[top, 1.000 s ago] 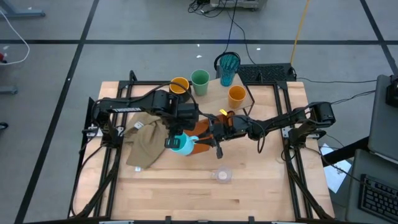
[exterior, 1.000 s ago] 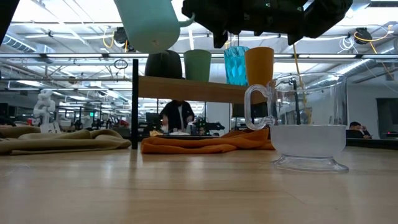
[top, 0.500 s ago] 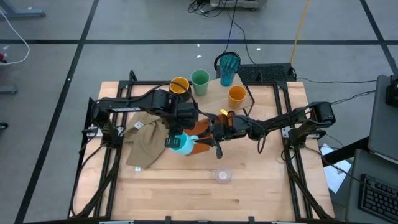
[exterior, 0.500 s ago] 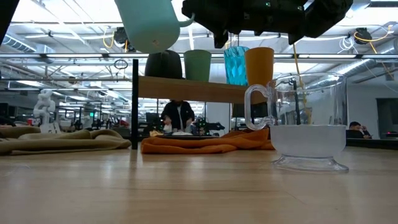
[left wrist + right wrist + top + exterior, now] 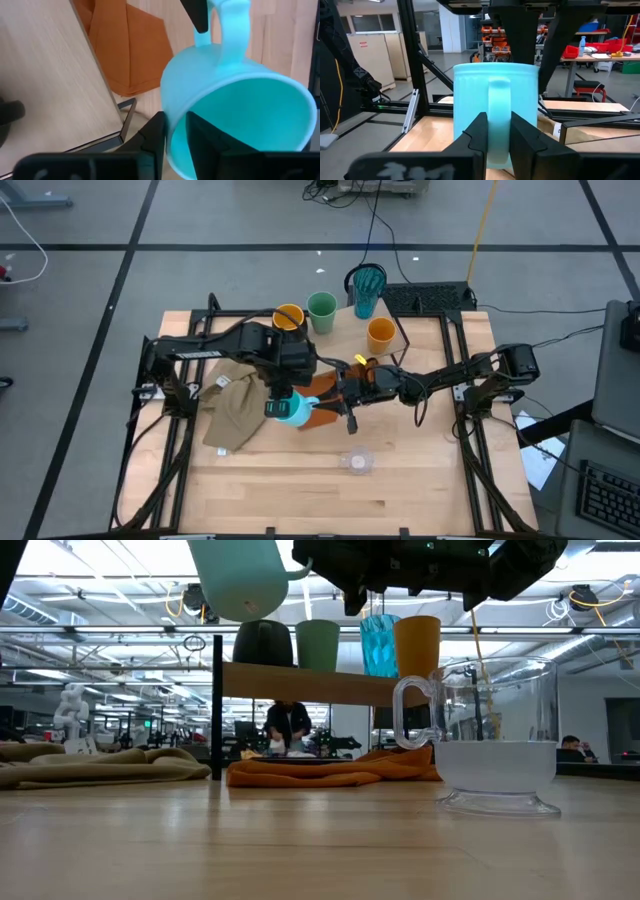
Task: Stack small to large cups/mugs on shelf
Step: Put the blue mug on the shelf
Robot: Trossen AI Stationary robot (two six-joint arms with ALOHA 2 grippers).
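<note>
At frame centre of the high view, the right end effector (image 5: 495, 135) pinches the handle of the blue mug (image 5: 290, 412) while the left end effector (image 5: 172, 132), clamped on its rim, seems to be loosening: probably a handover, so the mug reaches the shelf (image 5: 320, 685) upright.

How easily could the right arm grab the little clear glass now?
Probably not yet. The clear glass stands alone on the table with nothing crowding it, but the right gripper is clamped on the blue mug by its handle, so it would have to let go first.
</note>
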